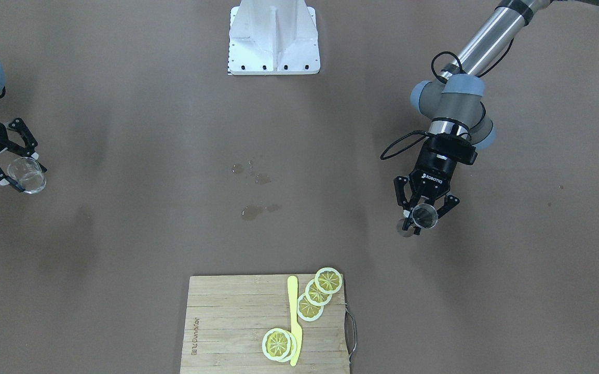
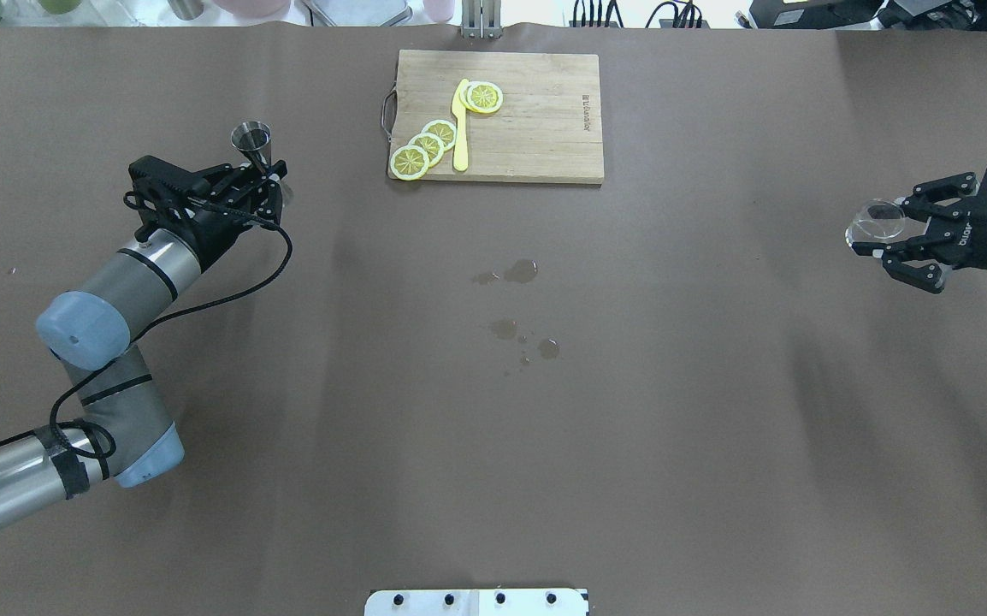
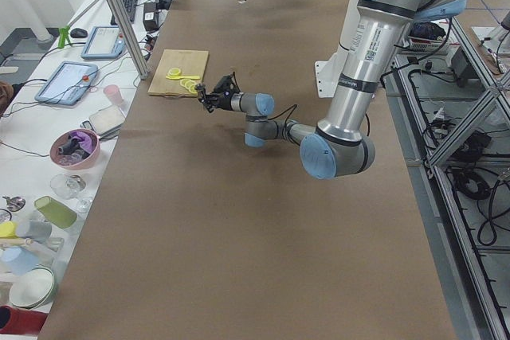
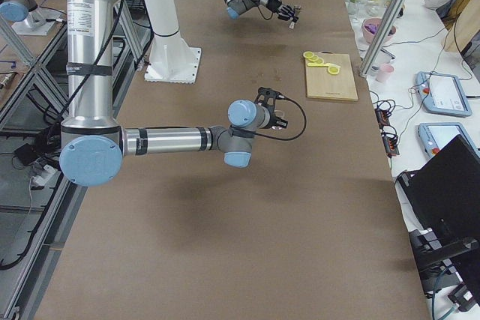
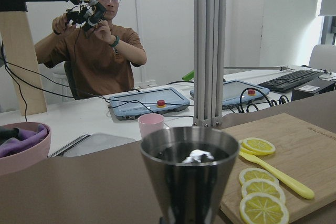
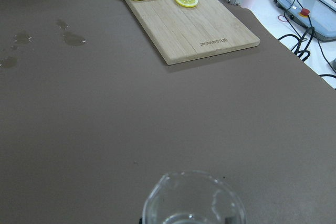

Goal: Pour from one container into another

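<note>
Where brown table (image 2: 716, 428) bears wet spots (image 2: 521, 271), board (image 2: 545, 128) w/ lemon slices (image 2: 428, 145)

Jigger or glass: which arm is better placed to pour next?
Likely left: the left gripper holds the metal jigger upright, seemingly with liquid inside; the right gripper holds a glass cup that looks empty.

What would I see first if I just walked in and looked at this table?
Two robot arms sit far apart, each holding a cup: the left gripper grips a metal jigger, the right gripper a clear glass. Between them small puddles wet the brown table, and bright lemon slices lie on a wooden cutting board.
</note>
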You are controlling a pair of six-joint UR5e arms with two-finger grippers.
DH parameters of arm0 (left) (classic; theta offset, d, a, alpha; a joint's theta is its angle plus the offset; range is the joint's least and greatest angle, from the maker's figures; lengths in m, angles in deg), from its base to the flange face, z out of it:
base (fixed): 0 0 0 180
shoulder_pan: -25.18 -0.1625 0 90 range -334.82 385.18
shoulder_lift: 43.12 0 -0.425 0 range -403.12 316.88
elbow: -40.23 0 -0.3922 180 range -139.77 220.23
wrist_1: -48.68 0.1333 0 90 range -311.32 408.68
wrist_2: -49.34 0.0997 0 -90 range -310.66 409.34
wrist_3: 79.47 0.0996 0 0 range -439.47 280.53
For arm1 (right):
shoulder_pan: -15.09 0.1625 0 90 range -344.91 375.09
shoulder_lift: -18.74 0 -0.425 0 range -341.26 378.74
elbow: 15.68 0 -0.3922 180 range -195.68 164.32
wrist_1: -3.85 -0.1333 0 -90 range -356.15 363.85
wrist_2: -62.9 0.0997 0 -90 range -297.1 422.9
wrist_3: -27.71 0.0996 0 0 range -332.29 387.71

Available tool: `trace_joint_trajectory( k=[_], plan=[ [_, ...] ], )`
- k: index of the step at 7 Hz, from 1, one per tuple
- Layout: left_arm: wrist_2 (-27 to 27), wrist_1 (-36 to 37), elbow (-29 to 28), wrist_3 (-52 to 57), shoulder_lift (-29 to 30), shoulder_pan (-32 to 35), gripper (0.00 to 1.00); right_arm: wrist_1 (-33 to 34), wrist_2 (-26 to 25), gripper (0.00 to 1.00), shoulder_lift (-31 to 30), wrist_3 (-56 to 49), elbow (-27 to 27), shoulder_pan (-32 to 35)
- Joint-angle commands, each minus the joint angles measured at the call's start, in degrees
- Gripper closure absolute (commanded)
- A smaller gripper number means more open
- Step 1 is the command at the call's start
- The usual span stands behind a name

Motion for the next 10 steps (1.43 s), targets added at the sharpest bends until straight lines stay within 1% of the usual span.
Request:
trace_joint_trajectory(
  k=[1,2,3,5,6,10],
  plan=[
    [1.94,0.05,-1.21,-0.7,0.2,-1.33,1.0,-9.82,0.0,1.0,1.2,3.76,-7.68,-0.48],
    [3.77,0.05,-1.3,-0.7,0.29,-2.37,1.0,-11.85,0.0,1.0,2.07,4.99,-9.61,-0.83],
    [4.14,0.05,-1.3,-0.7,0.29,-2.73,1.0,-13.87,0.0,1.0,3.82,8.39,-11.81,-1.44],
    [5.37,0.49,-1.83,-0.62,0.47,-3.96,1.0,-14.59,-0.44,1.0,6.9,9.3,-15.07,-2.94],
    [6.5,0.57,-3.22,-0.62,1.08,-4.05,1.0,-14.59,-0.96,1.0,8.04,9.31,-16.13,-3.81],
    [6.6,0.83,-3.85,-0.62,1.43,-4.4,1.0,-18.63,-6.76,1.0,8.41,9.31,-19.56,-8.12]
  ],
)
